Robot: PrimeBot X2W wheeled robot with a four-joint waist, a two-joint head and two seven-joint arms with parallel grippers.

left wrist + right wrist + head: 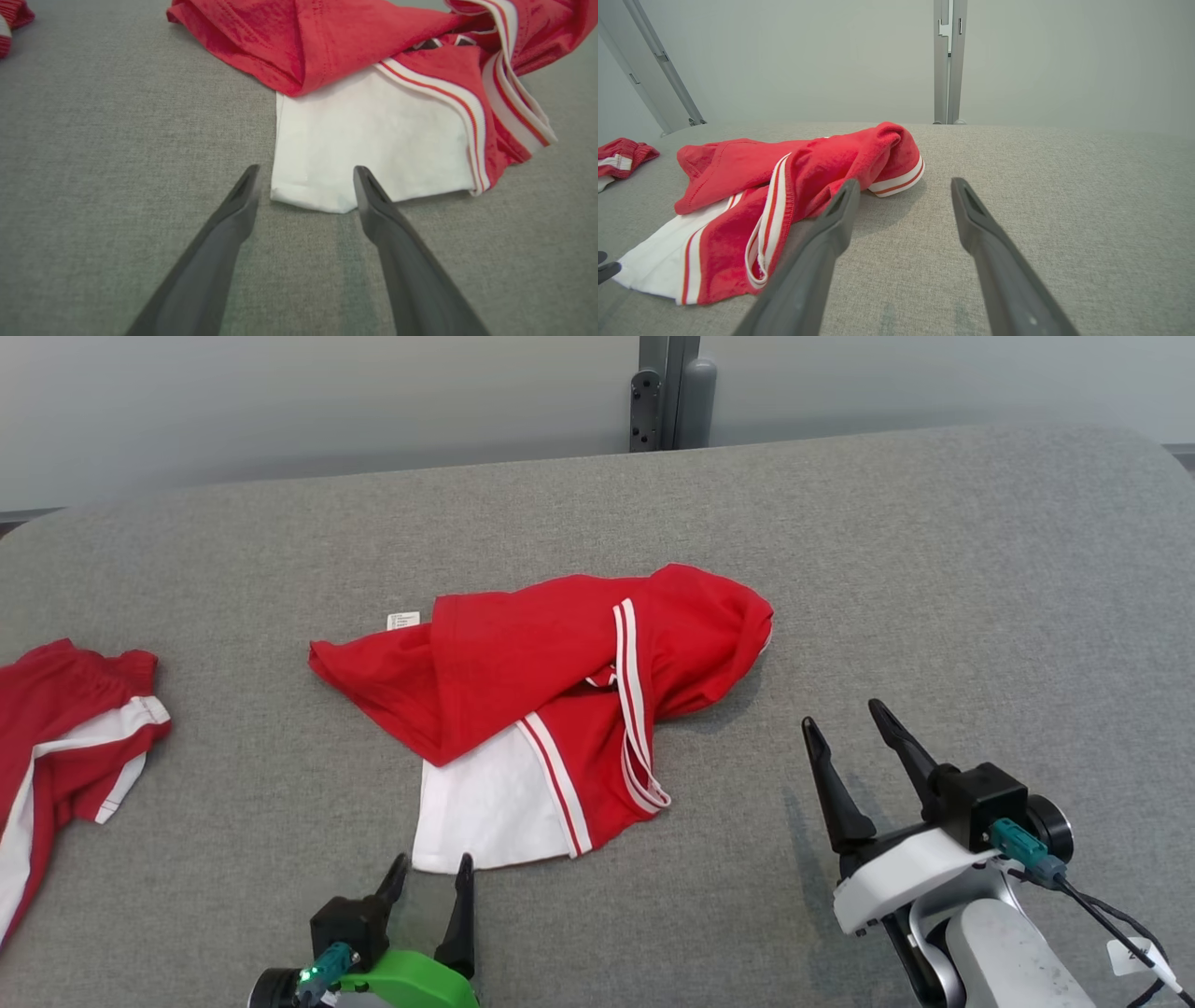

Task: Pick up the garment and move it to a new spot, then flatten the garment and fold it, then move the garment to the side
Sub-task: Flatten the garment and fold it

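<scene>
The garment [523,663] was bright red, with a plain white panel and narrow red-and-white striped bands along its edges, against the flecked grey cloth of the table [934,569]. A second garment [65,728] was the same red with white panels. The left end effector [432,861] had dark fingers on a green body, the right end effector [842,714] dark fingers on a white one.
</scene>
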